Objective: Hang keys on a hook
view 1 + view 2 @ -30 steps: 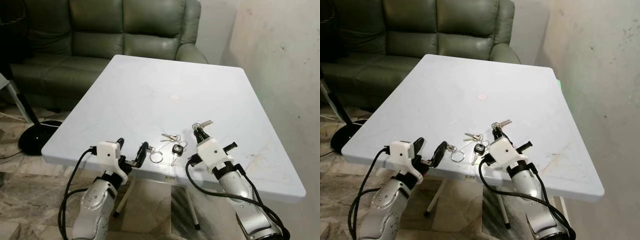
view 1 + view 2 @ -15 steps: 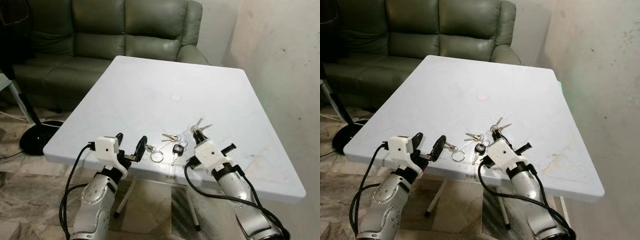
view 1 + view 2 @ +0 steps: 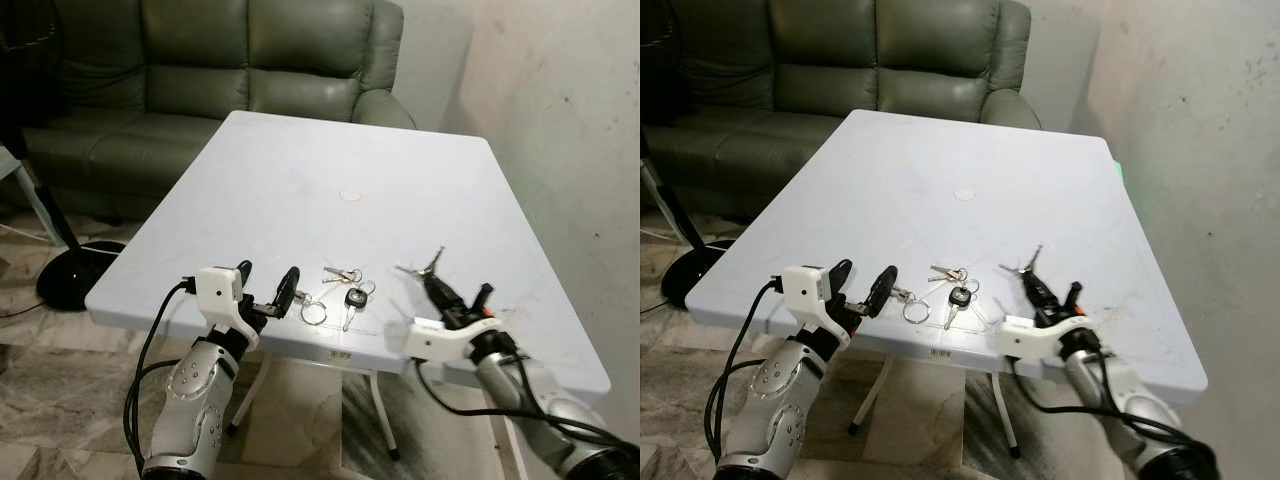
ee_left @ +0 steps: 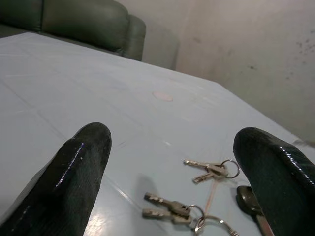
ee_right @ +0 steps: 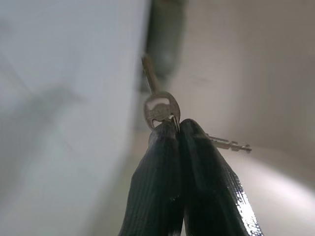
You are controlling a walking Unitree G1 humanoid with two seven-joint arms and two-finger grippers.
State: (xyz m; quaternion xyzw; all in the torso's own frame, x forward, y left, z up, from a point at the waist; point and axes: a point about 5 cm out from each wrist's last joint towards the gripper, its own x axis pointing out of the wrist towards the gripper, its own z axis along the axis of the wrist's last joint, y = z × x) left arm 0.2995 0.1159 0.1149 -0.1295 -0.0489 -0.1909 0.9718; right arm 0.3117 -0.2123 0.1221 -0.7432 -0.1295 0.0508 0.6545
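Observation:
My right gripper (image 3: 433,281) is shut on a small bunch of silver keys (image 3: 424,266), held just above the white table (image 3: 300,170) near its front right. In the right wrist view the keys (image 5: 160,106) stick out past the closed fingertips (image 5: 162,142). More keys lie on the table: a black-headed car key (image 3: 352,298), and four small silver keys (image 3: 340,273), two of them on a large ring (image 3: 313,312). My left gripper (image 3: 266,284) is open at the table's front edge, just left of those keys, pointing at them. Its wide-spread fingers (image 4: 81,162) frame the lying keys (image 4: 211,169).
A green leather sofa (image 3: 200,60) stands behind the table. A black round stand base (image 3: 75,270) sits on the tiled floor at the left. A bare plaster wall (image 3: 560,120) runs close along the table's right side.
My right gripper has swung to the right and rolled over, carrying the silver keys away from the lying bunch. The left gripper has barely moved.

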